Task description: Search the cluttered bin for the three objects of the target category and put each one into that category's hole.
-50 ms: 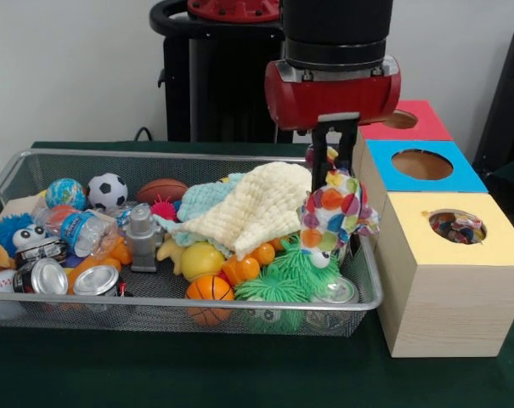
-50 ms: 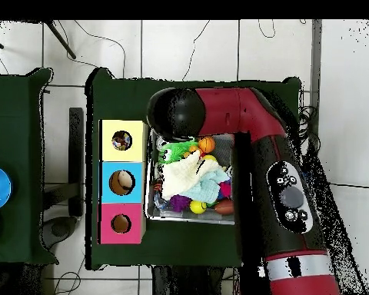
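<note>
My gripper (image 1: 331, 172) hangs over the right end of the wire mesh bin (image 1: 155, 303), shut on a polka-dot cloth (image 1: 333, 212) of many colours. The cloth dangles just above the green spiky toys (image 1: 290, 276), close to the yellow box (image 1: 448, 289). That box's hole (image 1: 457, 226) shows something colourful inside. A cream knitted cloth (image 1: 257, 204) and a light blue cloth (image 1: 201, 200) lie in the bin's middle. In the overhead view the arm (image 2: 218, 115) hides the gripper, and the cream cloth (image 2: 184, 173) shows in the bin (image 2: 150, 213).
A blue box (image 1: 460, 178) and a red box (image 1: 422, 127) stand behind the yellow one, each with a round hole. The bin also holds balls (image 1: 108, 190), cans (image 1: 95, 280), a water bottle (image 1: 78, 229), a grey robot toy (image 1: 143, 236) and a lemon (image 1: 201, 257).
</note>
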Available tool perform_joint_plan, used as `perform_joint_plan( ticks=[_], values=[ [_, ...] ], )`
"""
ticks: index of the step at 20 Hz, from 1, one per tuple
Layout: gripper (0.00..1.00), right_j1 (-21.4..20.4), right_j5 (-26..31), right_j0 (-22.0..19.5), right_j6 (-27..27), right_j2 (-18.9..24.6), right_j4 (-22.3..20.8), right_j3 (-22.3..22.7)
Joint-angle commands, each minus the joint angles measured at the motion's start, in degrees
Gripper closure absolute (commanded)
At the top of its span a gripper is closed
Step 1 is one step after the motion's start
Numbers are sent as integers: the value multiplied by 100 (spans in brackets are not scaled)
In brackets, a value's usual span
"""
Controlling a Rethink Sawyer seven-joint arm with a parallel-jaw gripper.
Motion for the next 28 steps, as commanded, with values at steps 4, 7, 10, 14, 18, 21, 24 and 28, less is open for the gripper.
perform_joint_plan(
  ticks=[4, 7, 10, 14, 18, 21, 24, 28],
  values=[
    [100, 552, 480, 449, 1495, -618, 235, -257],
    [100, 485, 359, 556, 1497, -717, 336, -135],
    [100, 428, 384, 576, 1324, -805, 395, -58],
    [100, 213, 636, 524, 994, -818, 556, -14],
    [100, 171, 1009, 554, 807, -838, 672, -239],
    [100, 241, 999, 550, 772, -869, 696, -279],
    [100, 287, 1040, 535, 727, -872, 735, -377],
    [100, 230, 1020, 513, 670, -889, 789, -313]
  ],
)
